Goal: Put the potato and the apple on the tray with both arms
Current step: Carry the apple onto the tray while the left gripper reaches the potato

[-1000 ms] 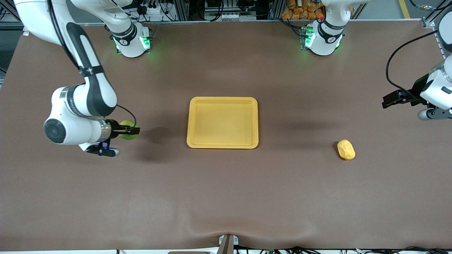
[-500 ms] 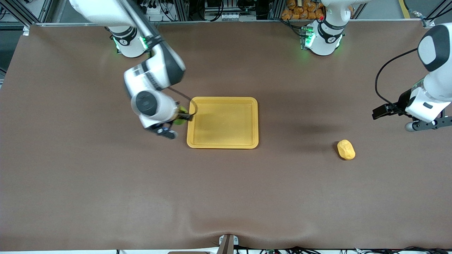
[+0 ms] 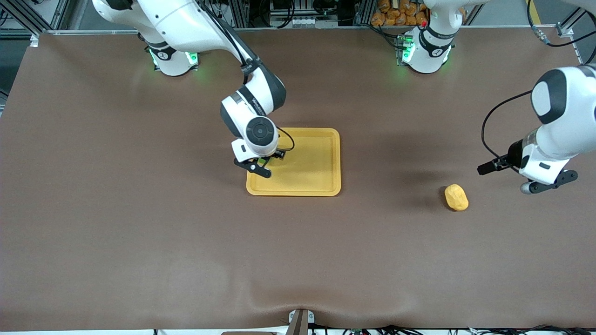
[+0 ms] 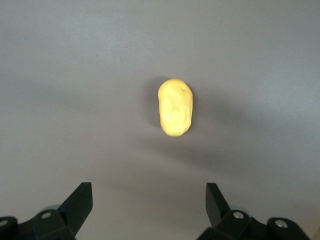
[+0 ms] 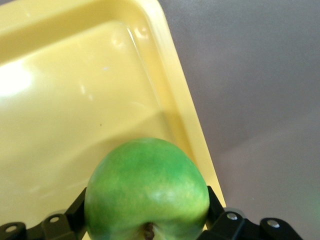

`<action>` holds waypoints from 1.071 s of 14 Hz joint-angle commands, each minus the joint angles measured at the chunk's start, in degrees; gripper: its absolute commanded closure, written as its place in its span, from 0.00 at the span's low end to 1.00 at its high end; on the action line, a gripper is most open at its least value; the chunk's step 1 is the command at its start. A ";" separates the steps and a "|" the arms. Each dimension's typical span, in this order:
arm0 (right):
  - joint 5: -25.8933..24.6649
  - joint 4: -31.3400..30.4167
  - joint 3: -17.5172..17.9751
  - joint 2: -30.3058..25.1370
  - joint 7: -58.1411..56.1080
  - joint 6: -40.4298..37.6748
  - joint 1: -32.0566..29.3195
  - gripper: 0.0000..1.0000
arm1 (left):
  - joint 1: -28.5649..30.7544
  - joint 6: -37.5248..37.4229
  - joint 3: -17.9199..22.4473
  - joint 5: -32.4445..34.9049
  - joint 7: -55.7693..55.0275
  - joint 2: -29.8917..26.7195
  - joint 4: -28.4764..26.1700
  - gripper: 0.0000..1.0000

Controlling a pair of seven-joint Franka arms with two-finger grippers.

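Potato: found lying on the bare table toward the left arm's end, nearest the front camera of all items, well apart from the tray; seen whole in the left wrist view, untouched.

Left gripper: held above the table near the potato, toward the left arm's end; fingers spread wide, nothing between them.

Tray: set at mid-table, farther from the front camera than the potato; rim and floor seen in the right wrist view.

Right gripper: positioned over the tray edge toward the right arm's end; fingers clamped on the apple.

Apple: gripped from both sides, held over the tray just inside its rim.
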 commanded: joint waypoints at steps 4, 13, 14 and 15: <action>-1.58 3.17 -0.62 3.02 1.66 -1.20 0.34 0.00 | -0.17 7.50 -0.05 -1.11 -3.24 7.67 2.19 0.00; -0.44 9.94 -0.54 -1.17 0.69 -15.25 -4.91 0.00 | -0.78 15.33 -0.58 -1.20 -9.92 16.29 4.31 0.00; -0.35 9.85 -0.36 -2.76 -0.79 -15.61 -6.67 0.00 | -0.78 15.34 -0.58 -1.20 -10.18 16.64 4.31 0.00; 0.35 9.85 -0.36 -3.99 -3.15 -17.18 -8.52 0.00 | -0.78 15.51 -0.58 -1.20 -10.19 17.17 4.40 0.00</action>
